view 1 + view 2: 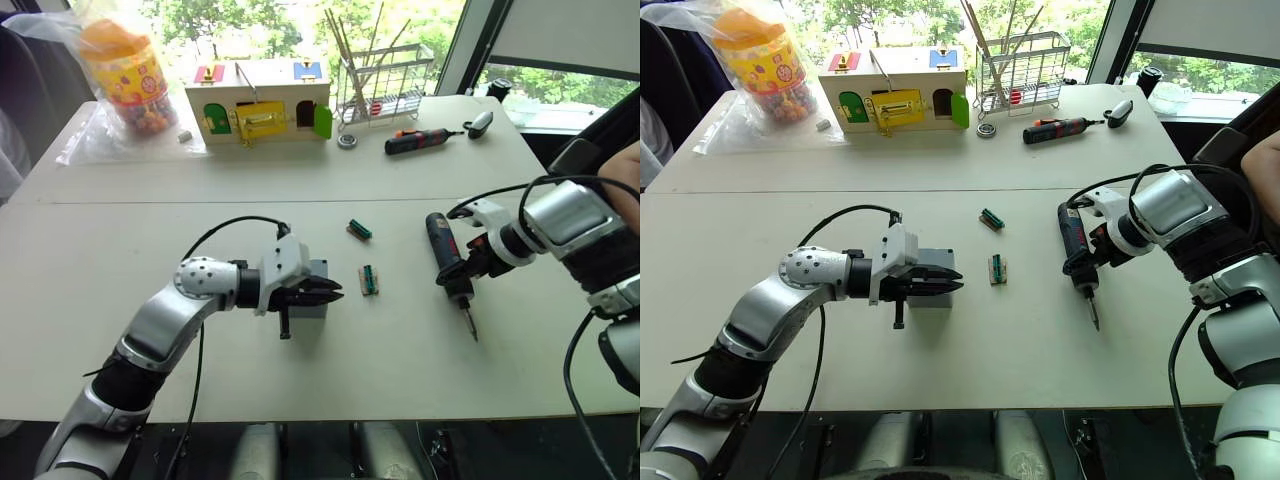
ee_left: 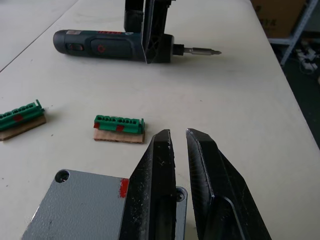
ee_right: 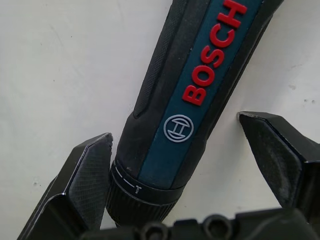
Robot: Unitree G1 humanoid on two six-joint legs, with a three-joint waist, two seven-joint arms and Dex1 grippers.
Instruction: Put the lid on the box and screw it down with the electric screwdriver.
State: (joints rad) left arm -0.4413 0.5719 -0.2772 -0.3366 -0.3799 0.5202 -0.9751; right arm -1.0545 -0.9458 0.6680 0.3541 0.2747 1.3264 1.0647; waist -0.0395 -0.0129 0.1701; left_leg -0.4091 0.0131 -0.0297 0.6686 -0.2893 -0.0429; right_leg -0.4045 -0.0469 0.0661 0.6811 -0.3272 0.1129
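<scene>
Presently, findings as follows.
Left gripper (image 1: 325, 292): jaws nearly closed with a slim gap between the black fingers (image 2: 155, 185), clasping nothing; tips poised over the right edge of the lid (image 2: 85, 205).
Lid: flat grey textured plate with a corner screw hole and a red mark at its right edge, seated atop the box (image 1: 930, 290) on the near-centre tabletop (image 1: 300, 200).
Right gripper (image 3: 182, 145): jaws spread wide, straddling the collar end of the electric screwdriver (image 1: 447, 262); left finger touching the collar, right finger standing apart from the body.
Electric screwdriver: lies flat on the tabletop right of centre, metal bit pointing to the near edge; black ribbed grip, blue band with red lettering.
Terminal blocks: two small green pieces, one (image 1: 369, 279) just right of the box, another (image 1: 359, 229) farther back; both between box and screwdriver.
Open room: bare tabletop near of the box and screwdriver.
Far edge: wooden toy house (image 1: 258, 100), wire rack (image 1: 385, 80), candy jar (image 1: 125, 75), slim black-and-orange screwdriver (image 1: 422, 141), well apart from both grippers.
</scene>
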